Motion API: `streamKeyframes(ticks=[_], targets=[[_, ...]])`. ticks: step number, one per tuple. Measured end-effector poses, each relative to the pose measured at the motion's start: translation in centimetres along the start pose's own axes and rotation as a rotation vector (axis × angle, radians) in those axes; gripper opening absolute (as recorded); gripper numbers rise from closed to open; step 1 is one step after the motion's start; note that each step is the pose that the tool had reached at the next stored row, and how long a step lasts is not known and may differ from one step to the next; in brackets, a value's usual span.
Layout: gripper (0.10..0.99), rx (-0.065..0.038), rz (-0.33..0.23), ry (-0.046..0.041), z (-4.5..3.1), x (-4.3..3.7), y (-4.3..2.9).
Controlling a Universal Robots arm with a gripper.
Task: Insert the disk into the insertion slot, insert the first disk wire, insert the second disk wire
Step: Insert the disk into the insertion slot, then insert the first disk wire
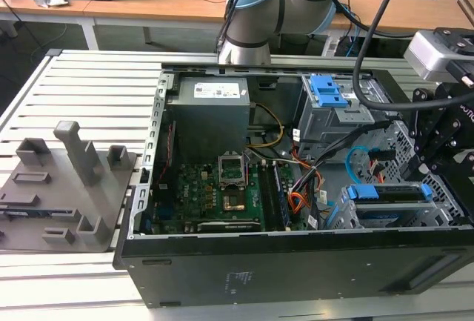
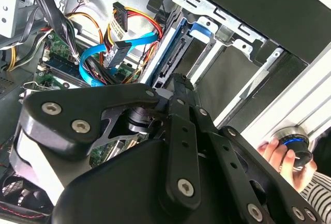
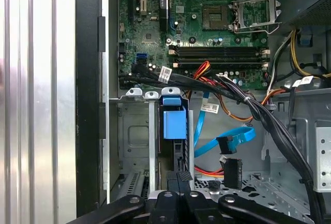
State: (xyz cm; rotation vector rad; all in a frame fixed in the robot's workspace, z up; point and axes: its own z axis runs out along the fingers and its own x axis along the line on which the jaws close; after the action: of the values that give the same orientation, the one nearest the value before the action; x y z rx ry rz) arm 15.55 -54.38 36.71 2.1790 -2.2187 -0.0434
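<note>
The disk (image 3: 175, 123) stands on edge inside the insertion slot (image 1: 339, 217), in the corner of the open computer case (image 1: 296, 276) nearest the exterior view's right. Its bright blue carrier shows along the edge facing the camera. In the exterior view its long axis runs across the picture, from the motherboard (image 1: 222, 187) side toward the exterior view's right. It looks mostly or wholly seated in the bay, though the pictures do not settle how deep it sits.

The gripper (image 3: 179, 178) is at the end of the disk that points to the exterior view's right, lined up with that long axis. From the gripper, the disk therefore lies straight ahead and stretches away toward the motherboard. Gripper and disk meet or nearly meet at that end. The gripper is shut, not clamped around the carrier; whether it is pressed against it cannot be told.

Just beside the disk, the two wires hang loose. One is a flat blue cable (image 3: 235, 136) ending in a black plug. The other is a second black plug (image 3: 232, 172) on red and orange leads, near the floor of the case. Neither looks joined to the disk.

Outside the case, in the second wrist view, a person's hand (image 2: 279, 157) holds a round knob (image 2: 295, 144) with a blue ring.
</note>
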Motion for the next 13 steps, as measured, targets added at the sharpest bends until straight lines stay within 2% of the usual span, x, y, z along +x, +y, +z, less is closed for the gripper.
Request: streamKeyframes(ticks=[8,10,12,13], targets=[[0.114,0.000,0.000,0.0001,0.01,0.00,-0.02],[0.235,0.000,0.000,0.0000,0.01,0.00,-0.02],[0.235,0.000,0.000,0.0000,0.02,0.00,-0.02],[0.302,0.000,0.000,0.0000,0.02,0.00,-0.02]])
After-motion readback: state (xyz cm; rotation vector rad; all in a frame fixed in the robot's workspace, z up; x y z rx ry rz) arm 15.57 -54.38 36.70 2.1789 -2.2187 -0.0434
